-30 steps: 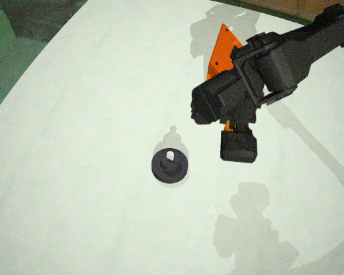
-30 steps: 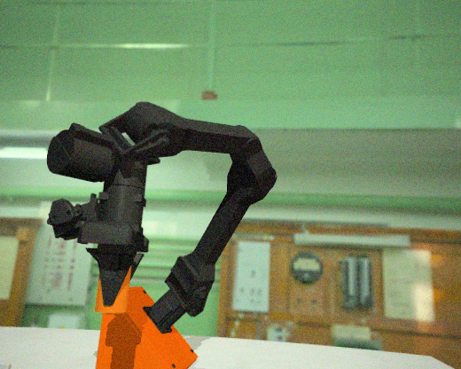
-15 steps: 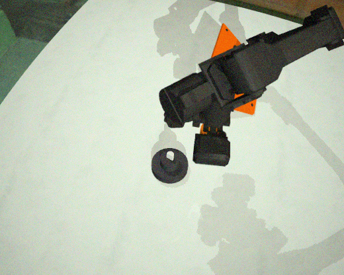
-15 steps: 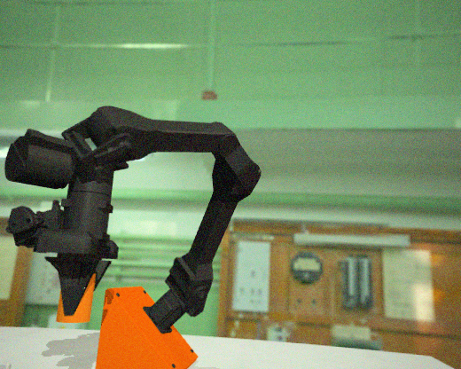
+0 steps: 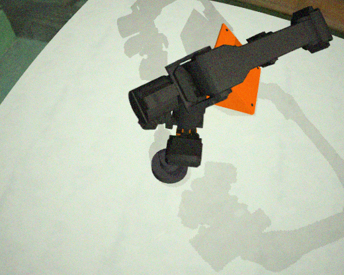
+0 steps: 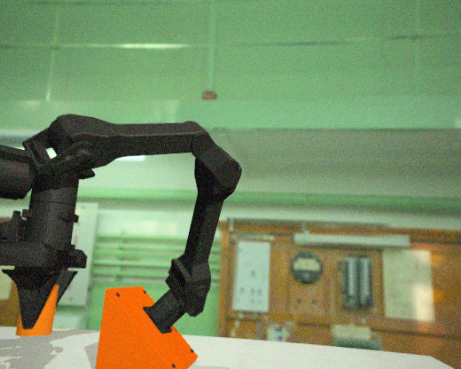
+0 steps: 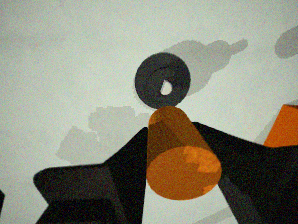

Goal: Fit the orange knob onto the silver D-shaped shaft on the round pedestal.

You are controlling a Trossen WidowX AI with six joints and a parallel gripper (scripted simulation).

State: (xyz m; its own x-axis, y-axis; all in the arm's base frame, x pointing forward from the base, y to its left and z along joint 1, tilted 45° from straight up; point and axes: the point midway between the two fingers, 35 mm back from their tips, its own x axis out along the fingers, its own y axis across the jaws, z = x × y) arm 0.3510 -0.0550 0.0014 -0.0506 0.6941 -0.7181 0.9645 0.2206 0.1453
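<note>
My gripper (image 6: 40, 316) (image 7: 169, 128) is shut on the orange knob (image 6: 49, 317) (image 7: 184, 173), a tapered cylinder held between the two black fingers. Its larger end faces the wrist camera; its underside and hole are hidden. The round dark pedestal (image 5: 159, 172) (image 7: 149, 89) stands just beyond the knob's far end in the wrist view, nearly touching it in the picture. The silver shaft (image 7: 166, 88) shows bright at its middle, uncovered by the knob. In the top view the wrist parts cover the pedestal's upper right and the shaft. I cannot tell the knob's height above the pedestal.
A large orange wedge-shaped block (image 5: 243, 96) (image 6: 122, 330) (image 7: 284, 129) stands on the white table (image 5: 71, 172), with the arm's base mounted on its sloping face. The arm reaches over it. Arm shadows fall across the table.
</note>
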